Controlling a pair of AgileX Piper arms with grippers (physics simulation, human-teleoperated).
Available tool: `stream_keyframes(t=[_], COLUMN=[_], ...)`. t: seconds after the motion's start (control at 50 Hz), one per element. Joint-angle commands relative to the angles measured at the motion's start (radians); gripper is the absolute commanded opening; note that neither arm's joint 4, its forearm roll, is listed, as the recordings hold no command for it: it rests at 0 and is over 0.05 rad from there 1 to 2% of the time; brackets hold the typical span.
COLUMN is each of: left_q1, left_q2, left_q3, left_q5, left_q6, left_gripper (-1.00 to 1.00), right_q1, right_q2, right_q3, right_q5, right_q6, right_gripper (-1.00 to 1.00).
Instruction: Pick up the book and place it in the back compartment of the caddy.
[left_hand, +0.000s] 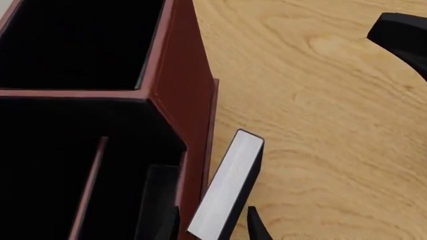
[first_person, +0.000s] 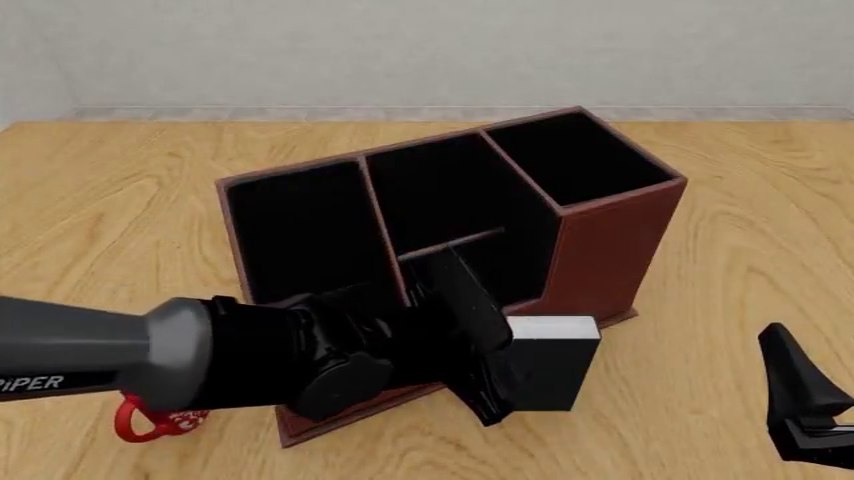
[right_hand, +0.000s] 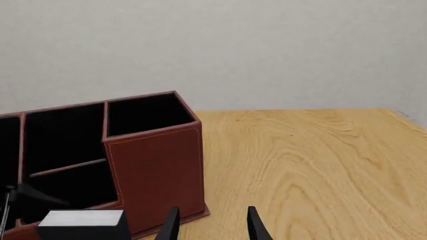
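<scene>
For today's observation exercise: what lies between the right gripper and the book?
Only bare wooden table separates the right gripper from the book in the front view.

Leather-look caddy (first_person: 607, 245) (matt), wood-grain table (first_person: 120, 200).

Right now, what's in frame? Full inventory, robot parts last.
Reddish-brown leather-look caddy: 1, black inside, three columns, table centre.
Low cross divider: 1, in the caddy's middle column.
Black book with white page edges: 1, outside the caddy's near wall, between the left gripper's open fingers.
Red-and-white mug: 1, mostly hidden under the left arm.
Light wooden table: 1.
Left gripper: 1, black, open around the book.
Right gripper: 1, black, open, empty, near right.
</scene>
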Motion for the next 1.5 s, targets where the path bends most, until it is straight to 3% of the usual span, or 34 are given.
stream_keyframes(t=[0.02, 0.18, 0.2, 0.82, 1.16, 1.36, 1.5], left_q1=[0.005, -0.004, -0.009, -0.061, -0.06, -0.084, -0.06], left_q2=[0.026, 0.006, -0.013, -0.181, -0.283, -0.475, -0.512], left_q3=[-0.009, -0.004, -0.001, 0.038, 0.05, 0.023, 0.037], left_q5=[0.009, 0.013, 0.016, 0.014, 0.031, 0.104, 0.11], left_q6=[-0.004, -0.01, -0.008, 0.051, 0.033, -0.034, -0.071], left_gripper=[1.0, 1.0, -1.0, -1.0, -1.0, -1.0, -1.0], right_q1=[0.0, 0.0, 0.0, 0.0, 0.0, 0.0, 0.0], right_q2=[0.005, 0.006, 0.007, 0.004, 0.002, -0.002, -0.004], right_q3=[0.001, 0.001, 0.001, 0.001, 0.0, -0.001, -0.003], right_q5=[-0.006, -0.007, -0.008, -0.005, -0.003, 0.003, 0.007], right_q6=[0.0, 0.0, 0.0, 0.0, 0.0, 0.0, 0.0], right_gripper=[1.0, 1.0, 1.0, 1.0, 1.0, 1.0, 1.0])
